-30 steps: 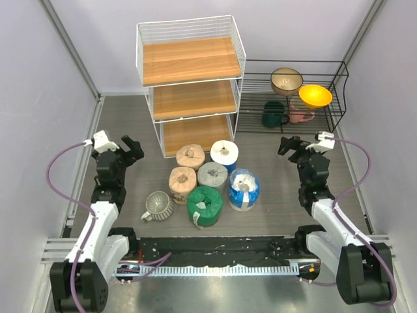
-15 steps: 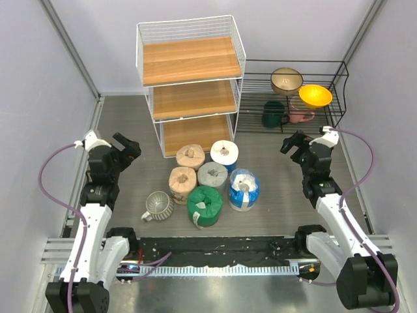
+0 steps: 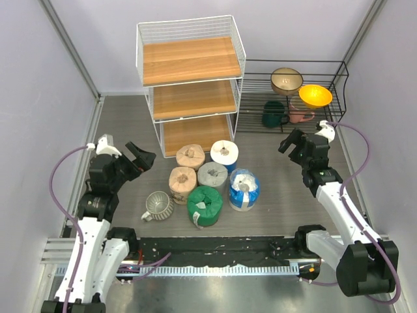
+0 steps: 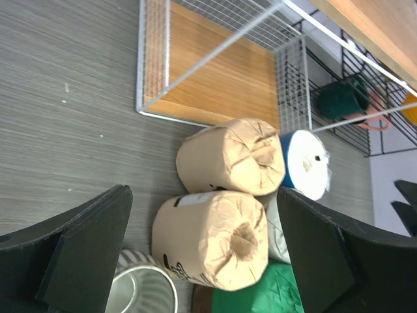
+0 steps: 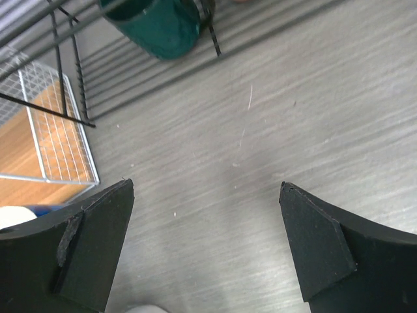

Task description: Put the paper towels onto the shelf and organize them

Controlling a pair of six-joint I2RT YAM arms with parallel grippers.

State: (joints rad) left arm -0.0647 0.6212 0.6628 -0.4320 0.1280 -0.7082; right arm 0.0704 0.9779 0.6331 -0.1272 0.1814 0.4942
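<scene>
Six paper towels stand on the floor in front of the shelf (image 3: 189, 85): two tan rolls (image 3: 190, 156) (image 3: 183, 184), a white-blue one (image 3: 224, 154), a grey one (image 3: 212, 175), a blue-white one (image 3: 244, 188) and a green one (image 3: 204, 205). My left gripper (image 3: 140, 160) is open and empty, left of the tan rolls. In the left wrist view its fingers frame the nearer tan roll (image 4: 212, 238), with the other tan roll (image 4: 231, 156) behind. My right gripper (image 3: 291, 142) is open and empty, right of the rolls over bare floor (image 5: 215, 163).
A ribbed pale mug (image 3: 158, 205) sits left of the green roll. A low black wire rack (image 3: 335, 81) at the back right holds a gold bowl (image 3: 287, 79), an orange bowl (image 3: 315, 96), a green mug (image 3: 273, 116) and a pink mug (image 3: 300, 116). Grey walls close both sides.
My left gripper has swung right and forward toward the tan rolls. My right gripper has barely moved. The rolls have not moved.
</scene>
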